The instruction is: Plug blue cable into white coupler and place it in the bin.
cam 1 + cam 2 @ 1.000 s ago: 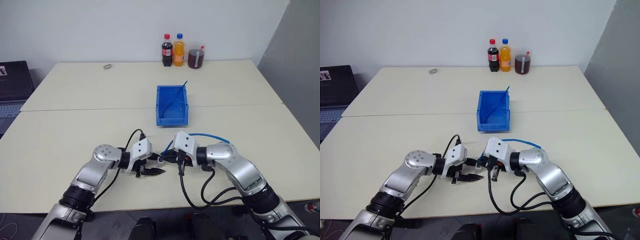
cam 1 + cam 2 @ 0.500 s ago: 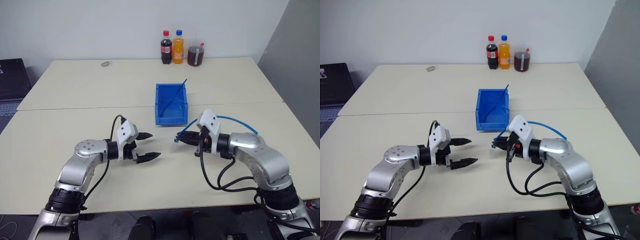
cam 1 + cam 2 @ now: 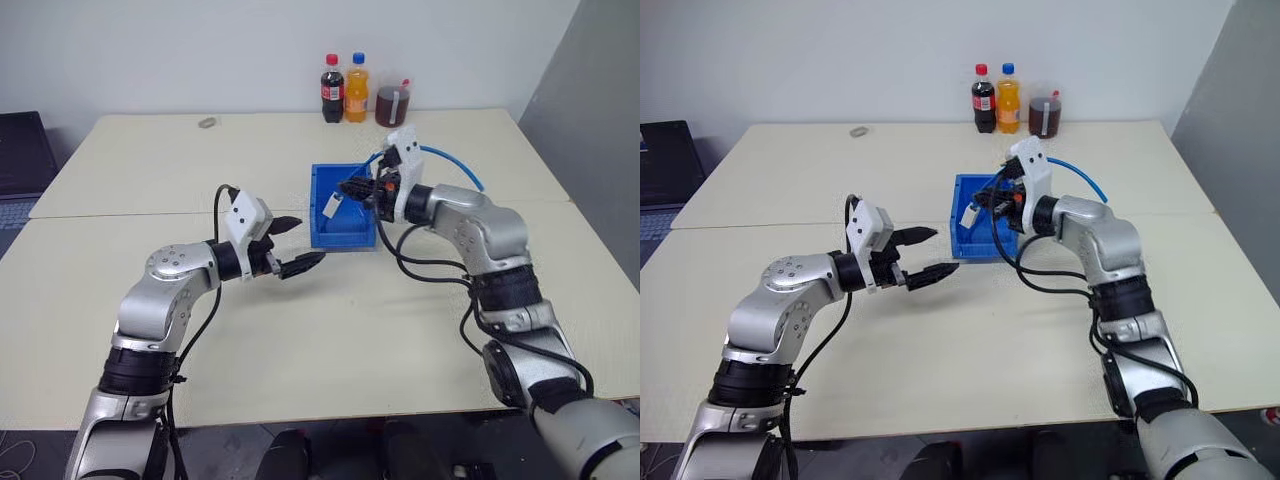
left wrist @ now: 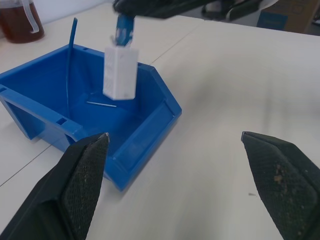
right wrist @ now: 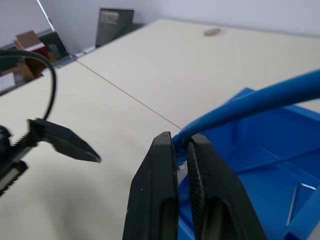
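The blue bin (image 3: 340, 238) stands at the table's middle. My right gripper (image 3: 350, 188) is above its open top, shut on the blue cable (image 3: 445, 153) just behind the plug. The cable arcs back over that wrist. The white coupler (image 4: 120, 72) hangs from the plug over the bin's inside, seated on the cable end (image 4: 122, 25). In the right wrist view the fingers (image 5: 162, 150) pinch the cable (image 5: 260, 100) above the bin (image 5: 260, 165). My left gripper (image 3: 303, 243) is open and empty, raised over the table just left of the bin's front corner.
A thin dark-blue rod (image 4: 71, 50) leans inside the bin. Two bottles (image 3: 332, 90) and a jug of dark drink (image 3: 392, 103) stand at the table's far edge, with a small grey object (image 3: 208, 123) to their left. A dark laptop (image 3: 20, 150) is beyond the left edge.
My right gripper has carried the cable and coupler up and forward from the table's near part to above the bin. The left gripper has opened, let go and risen.
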